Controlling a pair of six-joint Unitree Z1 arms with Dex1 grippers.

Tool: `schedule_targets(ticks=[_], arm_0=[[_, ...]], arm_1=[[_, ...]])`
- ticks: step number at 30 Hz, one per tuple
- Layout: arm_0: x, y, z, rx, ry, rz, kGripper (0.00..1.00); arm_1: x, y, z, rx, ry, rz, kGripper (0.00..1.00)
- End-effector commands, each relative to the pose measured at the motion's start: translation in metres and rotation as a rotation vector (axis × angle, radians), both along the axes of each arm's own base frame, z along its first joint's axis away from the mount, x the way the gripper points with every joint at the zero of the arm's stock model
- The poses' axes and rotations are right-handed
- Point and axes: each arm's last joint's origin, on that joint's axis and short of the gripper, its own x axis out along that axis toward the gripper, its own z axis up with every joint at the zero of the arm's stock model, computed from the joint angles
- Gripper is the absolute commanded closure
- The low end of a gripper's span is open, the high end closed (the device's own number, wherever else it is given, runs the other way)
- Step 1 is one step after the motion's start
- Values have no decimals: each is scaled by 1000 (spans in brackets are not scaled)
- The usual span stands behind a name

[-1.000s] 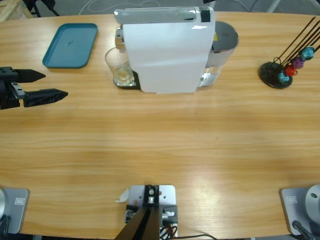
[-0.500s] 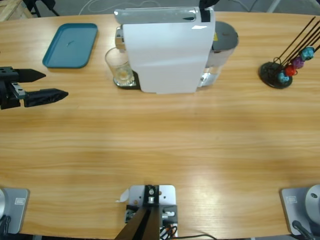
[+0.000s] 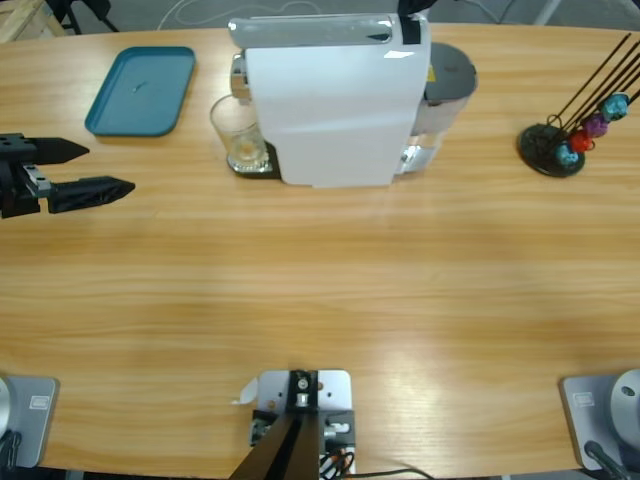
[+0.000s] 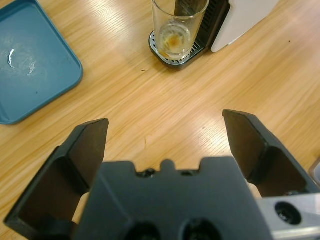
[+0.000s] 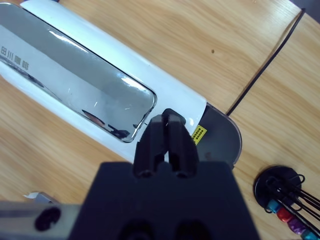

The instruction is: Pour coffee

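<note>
A clear glass (image 3: 238, 133) (image 4: 179, 26) stands on the drip tray (image 4: 172, 57) at the left end of the white coffee machine (image 3: 330, 100) (image 5: 75, 75). A thin layer of brownish coffee (image 4: 172, 39) lies in its bottom. My left gripper (image 3: 108, 168) (image 4: 167, 125) hovers open over bare table well to the left of the glass, holding nothing. My right gripper (image 5: 167, 119) (image 3: 412, 8) is shut with nothing between its jaws. Its tip sits at the machine's top, beside the end of the chrome lid (image 5: 75, 85).
A teal tray (image 3: 140, 90) (image 4: 30, 65) lies at the back left, behind my left gripper. A black stand with coloured capsules (image 3: 565, 140) (image 5: 285, 205) sits at the far right. The machine's grey water tank (image 3: 450, 75) (image 5: 220, 137) is at its right end.
The right gripper's black tip shows slightly more at the machine's top edge than a second ago. The left gripper and the glass have not moved.
</note>
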Motion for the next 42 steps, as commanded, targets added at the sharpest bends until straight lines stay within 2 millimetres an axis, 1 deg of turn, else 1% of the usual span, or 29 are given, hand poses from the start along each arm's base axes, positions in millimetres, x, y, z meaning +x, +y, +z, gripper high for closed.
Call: schedule_targets(ticks=[1,3,4,5,6,7,8,9,10,11,12,15,18,23,28,31,35,38,42], arm_0=[[-1,0,-14,43,29,-3,0],[-1,-1,-14,44,30,-3,0],[-1,-1,-14,44,30,-3,0],[-1,0,-14,43,29,-3,0],[-1,0,-14,42,28,-3,0],[-1,0,-13,41,26,-3,0],[-2,0,-13,41,26,-3,0],[-2,0,-13,40,24,-3,0],[-2,0,-13,40,24,-3,0],[-2,1,-13,37,22,-3,0],[-3,1,-13,36,22,-2,0],[-4,1,-12,32,22,-2,0],[-5,1,-12,31,21,-8,0],[-6,1,-12,32,19,-11,0],[-7,1,-15,35,26,-15,0],[-7,1,-15,34,28,-17,0],[-8,2,-15,34,25,-20,0],[-9,2,-17,44,30,-29,0],[-15,7,-17,61,-8,-51,0]], arm_1=[[0,-8,-36,-58,103,-6,1000],[-2,-9,-37,-59,103,-7,1000],[-2,-10,-35,-54,92,-4,1000],[-2,-10,-28,-46,72,2,1000],[-2,-11,-17,-32,45,12,1000],[-3,-11,0,-13,6,29,963],[-5,-12,13,2,-23,33,423],[-7,-14,25,17,-49,36,42],[-10,-15,36,30,-71,38,0],[-12,-17,43,42,-86,38,0],[-14,-18,45,45,-90,37,0],[-16,-20,39,33,-60,19,0],[-15,-19,35,52,-31,-43,0],[-15,-20,37,68,-13,-76,0],[-15,-20,34,53,11,-87,0],[-19,-23,40,54,15,-89,0],[-34,-32,55,66,2,-91,0],[-49,-42,62,70,3,-100,0],[-78,-61,75,90,-14,-112,0]])
